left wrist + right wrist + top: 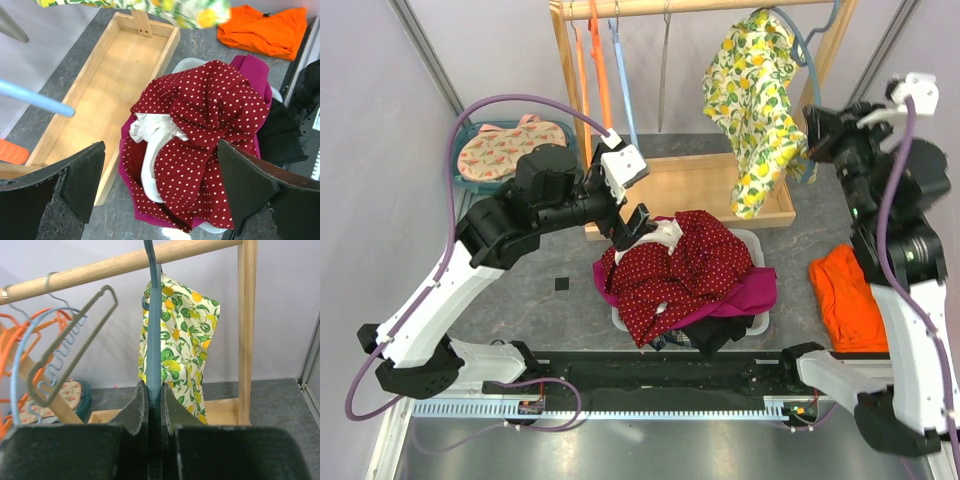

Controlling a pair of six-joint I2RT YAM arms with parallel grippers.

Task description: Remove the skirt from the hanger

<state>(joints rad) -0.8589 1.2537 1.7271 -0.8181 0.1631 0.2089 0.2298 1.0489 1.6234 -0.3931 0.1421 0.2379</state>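
Fingers of right arm (132,411) clamped on teal hanger (153,335) carrying skirt (183,337); left fingers (80,175) spread wide, empty.

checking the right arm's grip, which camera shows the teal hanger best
Right wrist view: the teal hanger runs straight up from the shut right gripper to the wooden rail, lemon-print skirt behind. Top view shows only its curve beside the skirt; left wrist view shows none.

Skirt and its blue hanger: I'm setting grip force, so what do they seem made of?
Skirt: thin woven fabric, probably cotton, matte; it drapes in soft folds. Hanger: likely moulded plastic, dull blue-grey, smooth and flat-edged; coated metal can't be ruled out.
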